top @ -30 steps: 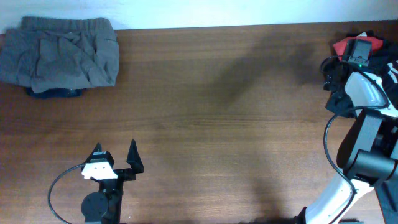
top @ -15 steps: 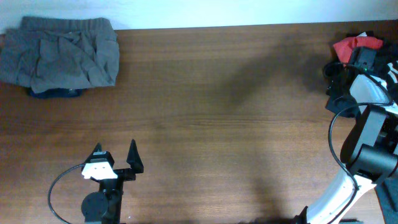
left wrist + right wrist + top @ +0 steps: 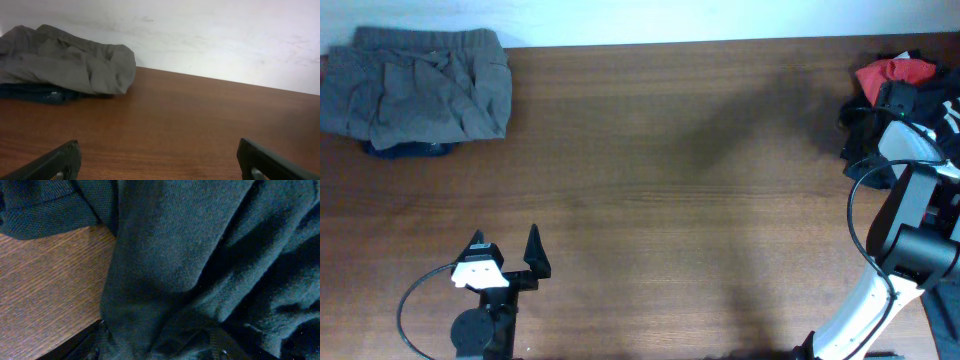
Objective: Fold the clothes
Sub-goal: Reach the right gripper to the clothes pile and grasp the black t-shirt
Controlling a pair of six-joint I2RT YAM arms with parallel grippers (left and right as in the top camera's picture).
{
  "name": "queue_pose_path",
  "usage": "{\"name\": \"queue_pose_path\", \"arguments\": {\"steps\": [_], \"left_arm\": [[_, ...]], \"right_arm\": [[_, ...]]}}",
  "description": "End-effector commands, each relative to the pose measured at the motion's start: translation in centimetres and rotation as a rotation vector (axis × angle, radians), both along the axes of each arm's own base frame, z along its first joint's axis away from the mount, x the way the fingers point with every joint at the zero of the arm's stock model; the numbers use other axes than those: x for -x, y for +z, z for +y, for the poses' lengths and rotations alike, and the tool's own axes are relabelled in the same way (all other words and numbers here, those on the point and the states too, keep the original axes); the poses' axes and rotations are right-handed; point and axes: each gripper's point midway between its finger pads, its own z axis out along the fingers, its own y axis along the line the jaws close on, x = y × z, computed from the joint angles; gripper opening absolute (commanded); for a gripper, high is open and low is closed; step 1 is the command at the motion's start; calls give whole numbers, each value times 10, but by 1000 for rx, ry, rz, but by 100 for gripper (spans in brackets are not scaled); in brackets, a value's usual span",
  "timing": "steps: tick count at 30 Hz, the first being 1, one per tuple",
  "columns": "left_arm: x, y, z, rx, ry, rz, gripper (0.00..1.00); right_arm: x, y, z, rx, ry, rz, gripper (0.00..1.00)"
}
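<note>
Listing items against the brown wood-grain worktop [image 3: 700, 210].

1. Grey elastic-waist garment [image 3: 415, 85]: crumpled heap at the worktop's far left corner, lying on top of a dark blue garment [image 3: 408, 148] whose edge shows beneath it.
2. Red T-shirt [image 3: 895, 72]: bunched at the worktop's far right corner, touching item 3.
3. Black garment heap [image 3: 865, 140]: at the worktop's right edge. Its knit cloth fills the right wrist view and lies partly on bare wood.
4. Left claw [image 3: 504, 238]: near the worktop's front edge, left of centre. Fingers spread fully apart with nothing between them.
5. Right claw [image 3: 885, 105]: down on the black heap at the worktop's right edge, with cloth crowding it. It is partly open and closing; cannot tell whether it has hold of fabric.
</note>
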Motion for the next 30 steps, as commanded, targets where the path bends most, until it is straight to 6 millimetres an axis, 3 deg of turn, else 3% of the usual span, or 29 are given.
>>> {"name": "queue_pose_path", "arguments": {"steps": [1, 7, 8, 9, 14, 20, 24, 30], "left_arm": [[0, -2, 2, -16, 6, 1, 99], [0, -2, 2, -16, 6, 1, 99], [0, -2, 2, -16, 6, 1, 99], [0, -2, 2, -16, 6, 1, 99], [0, -2, 2, -16, 6, 1, 99], [0, -2, 2, -16, 6, 1, 99], [0, -2, 2, -16, 6, 1, 99], [0, -2, 2, -16, 6, 1, 99]], "right_arm": [[-3, 4, -4, 5, -21, -14, 65], [-1, 3, -3, -1, -29, -6, 53], [-1, 3, -3, -1, -29, -6, 50], [0, 2, -3, -2, -29, -4, 40], [1, 2, -2, -4, -29, 0, 27], [1, 4, -2, -3, -29, -1, 24], [1, 13, -2, 2, -28, -13, 6], [0, 24, -2, 8, -28, -29, 4]]}}
